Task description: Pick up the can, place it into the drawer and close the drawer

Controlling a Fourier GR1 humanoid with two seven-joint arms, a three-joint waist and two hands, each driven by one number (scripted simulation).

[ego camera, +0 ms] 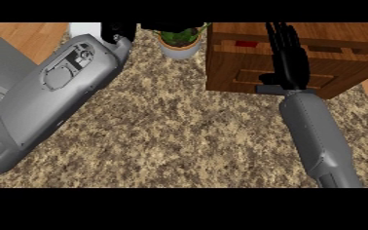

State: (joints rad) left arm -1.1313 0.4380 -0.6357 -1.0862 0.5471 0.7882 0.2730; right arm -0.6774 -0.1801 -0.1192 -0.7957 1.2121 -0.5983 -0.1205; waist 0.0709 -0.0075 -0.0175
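A wooden drawer unit point(237, 70) stands on the speckled counter at the upper right. A narrow dark gap runs along the top of its front, and a small red patch point(246, 44) shows inside it; I cannot tell whether this is the can. My right hand point(289, 63) lies against the drawer front, its fingers point(282, 39) straight and reaching up past the gap. No can shows anywhere else. My left hand point(119, 30) is at the top edge, left of the plant, mostly cut off, with nothing visibly in it.
A potted plant point(179, 41) in a pale pot stands just left of the drawer unit. My large grey left forearm point(64, 85) crosses the left side. Wooden floor point(32, 34) shows beyond the counter's upper left edge.
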